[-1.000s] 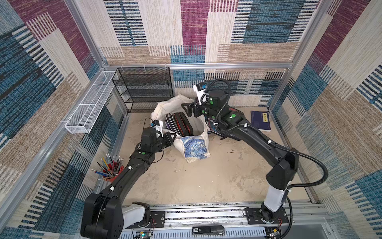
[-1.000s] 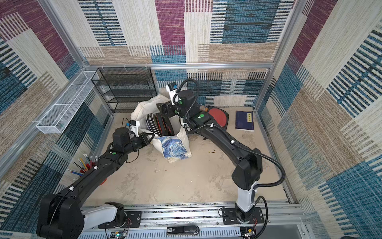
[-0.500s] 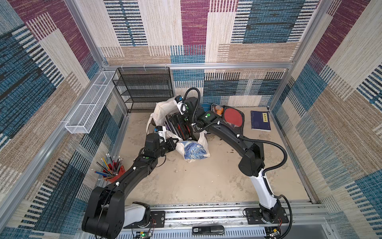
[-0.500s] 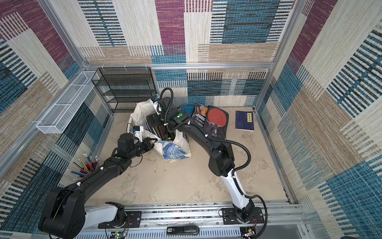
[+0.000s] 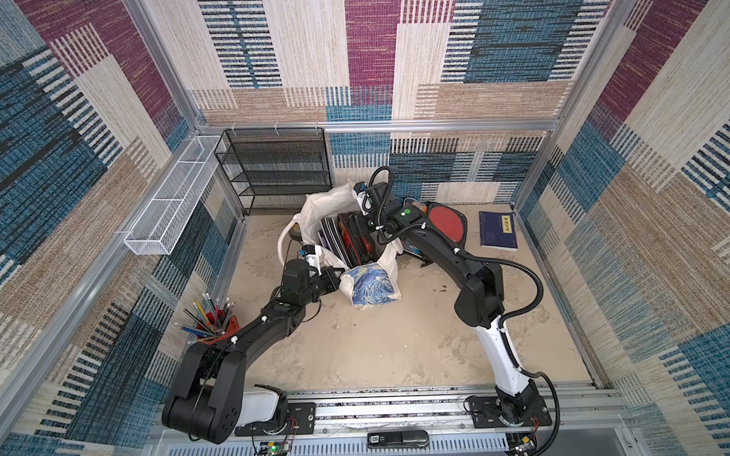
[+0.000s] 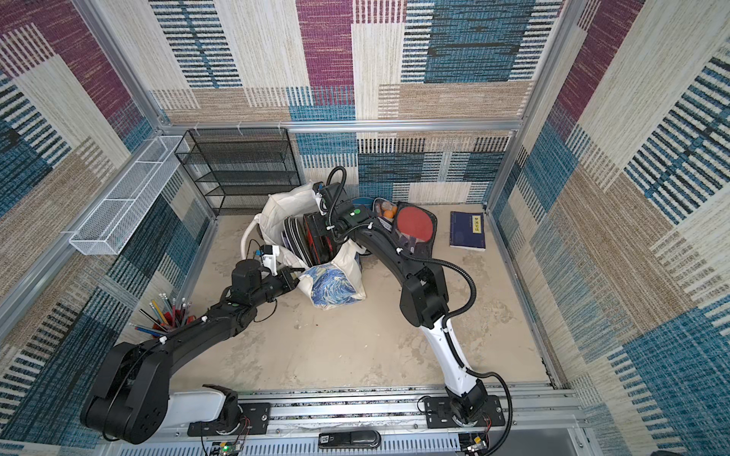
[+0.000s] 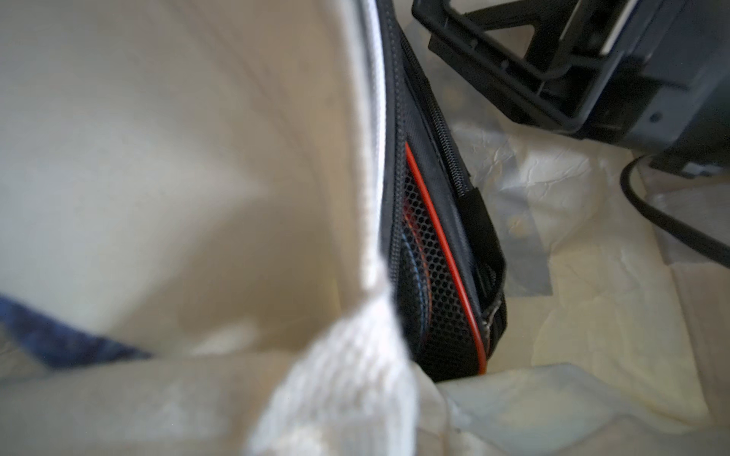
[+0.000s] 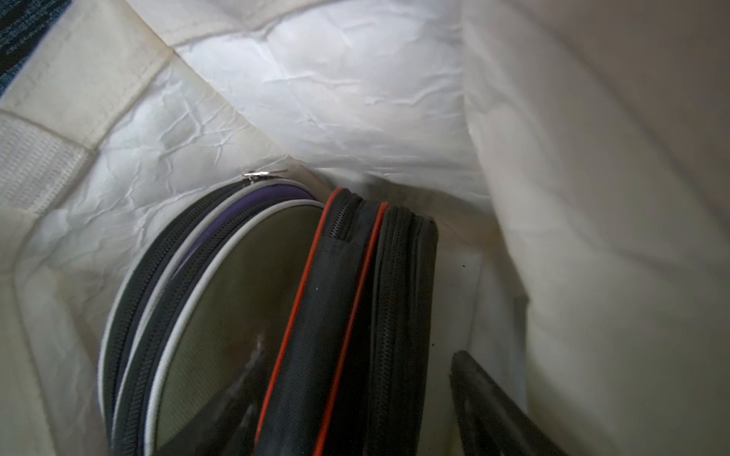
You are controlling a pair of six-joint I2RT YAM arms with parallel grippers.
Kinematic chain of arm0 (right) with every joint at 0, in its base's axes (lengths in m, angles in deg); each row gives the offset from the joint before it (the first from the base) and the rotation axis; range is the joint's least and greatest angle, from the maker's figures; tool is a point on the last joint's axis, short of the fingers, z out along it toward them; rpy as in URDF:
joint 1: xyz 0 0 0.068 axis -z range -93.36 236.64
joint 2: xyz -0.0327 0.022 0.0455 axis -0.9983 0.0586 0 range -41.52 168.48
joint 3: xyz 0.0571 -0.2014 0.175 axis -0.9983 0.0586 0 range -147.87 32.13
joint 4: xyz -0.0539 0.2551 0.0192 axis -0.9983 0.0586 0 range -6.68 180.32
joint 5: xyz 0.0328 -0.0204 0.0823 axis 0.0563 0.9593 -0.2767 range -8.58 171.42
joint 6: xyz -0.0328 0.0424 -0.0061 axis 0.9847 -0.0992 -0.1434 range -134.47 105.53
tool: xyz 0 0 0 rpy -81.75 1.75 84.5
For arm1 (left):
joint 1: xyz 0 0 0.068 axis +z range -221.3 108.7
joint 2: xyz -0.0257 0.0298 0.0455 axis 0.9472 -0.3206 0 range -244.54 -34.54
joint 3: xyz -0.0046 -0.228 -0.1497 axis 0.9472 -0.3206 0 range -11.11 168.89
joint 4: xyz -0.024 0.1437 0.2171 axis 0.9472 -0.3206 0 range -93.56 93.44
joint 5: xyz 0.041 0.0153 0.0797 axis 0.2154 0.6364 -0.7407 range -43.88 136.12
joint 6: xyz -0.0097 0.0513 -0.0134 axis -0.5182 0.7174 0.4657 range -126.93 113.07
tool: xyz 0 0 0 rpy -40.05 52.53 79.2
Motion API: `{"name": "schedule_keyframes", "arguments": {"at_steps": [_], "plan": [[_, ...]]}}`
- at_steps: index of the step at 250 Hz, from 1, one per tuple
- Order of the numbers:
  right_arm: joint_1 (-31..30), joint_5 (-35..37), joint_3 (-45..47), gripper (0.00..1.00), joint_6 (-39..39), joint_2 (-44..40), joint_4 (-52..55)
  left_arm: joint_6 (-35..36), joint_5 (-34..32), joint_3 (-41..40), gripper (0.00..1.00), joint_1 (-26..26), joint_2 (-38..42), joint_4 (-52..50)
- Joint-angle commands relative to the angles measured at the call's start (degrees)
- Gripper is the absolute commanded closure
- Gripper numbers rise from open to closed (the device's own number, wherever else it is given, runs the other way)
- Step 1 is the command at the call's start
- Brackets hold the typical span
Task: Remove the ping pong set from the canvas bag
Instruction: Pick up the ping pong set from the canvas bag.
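Cream canvas bag point(image 5: 320, 205), left tool point(image 5: 335, 275) clenched on rim, right tool point(image 8: 355, 355) parted astride zipped case point(image 8: 335, 276)

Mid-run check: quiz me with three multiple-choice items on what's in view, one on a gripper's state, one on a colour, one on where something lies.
1. The left gripper at the bag is:
A. wide open
B. shut on the bag's cloth
C. out of view

2. Piping on the black case that the right gripper straddles is:
A. red
B. green
C. yellow

3. The blue book lies:
A. in the bag
B. on the table, right of the red paddle
C. under the left arm

Answers:
1. B: cloth fills the left wrist view, and the gripper sits at the bag's edge in both top views.
2. A: red lines edge the case in the right wrist view.
3. B: both top views show it there.
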Motion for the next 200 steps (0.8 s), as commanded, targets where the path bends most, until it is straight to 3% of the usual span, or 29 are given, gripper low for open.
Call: {"name": "schedule_keyframes", "arguments": {"at_steps": [1, 43, 147, 200], "plan": [[0.1, 4.0, -0.1, 0.32, 0.7, 0.0, 2.3, -0.6, -0.3, 0.1, 1.00, -0.1, -0.4, -5.1], [0.1, 7.4, -0.5, 0.40, 1.0, 0.5, 4.2, -0.6, -0.3, 0.3, 1.00, -0.1, -0.9, -5.1], [-0.1, 9.6, -2.3, 0.41, 2.3, 3.7, 7.9, 0.8, -1.1, 2.2, 1.00, -0.1, 0.4, -7.8], [-1.0, 8.5, -2.4, 0.46, 2.3, 5.3, 7.8, 0.5, -1.0, 3.0, 1.00, -0.1, 0.6, -7.9]]}}
